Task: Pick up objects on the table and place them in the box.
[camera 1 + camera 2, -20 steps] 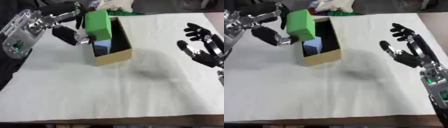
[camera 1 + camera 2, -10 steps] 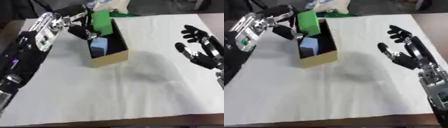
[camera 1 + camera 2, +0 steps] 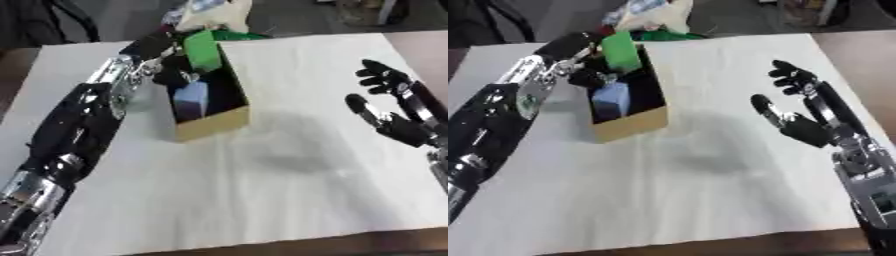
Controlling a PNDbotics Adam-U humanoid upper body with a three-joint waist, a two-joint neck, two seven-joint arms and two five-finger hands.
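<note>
- Table [image 3: 262,200], covered in white; it carries the box and lies beneath both hands.
- Left arm [image 3: 79,130], black with silver joints, reaching from the near left edge up to the box's far end.
- Box [image 3: 213,122], tan cardboard with a dark inside, open at the top, directly under the left hand's fingers and well apart from the right hand.
- Right hand [image 3: 798,112], raised over the table's right side, fingers spread and straight, holding nothing.
- Left hand [image 3: 162,57], fingers opening to release the green block at the box's far end.
- Green block [image 3: 203,50], upright, being released by the left fingers in the box's far end.
- Blue block [image 3: 191,99], inside the box, just nearer than the left fingers.
</note>
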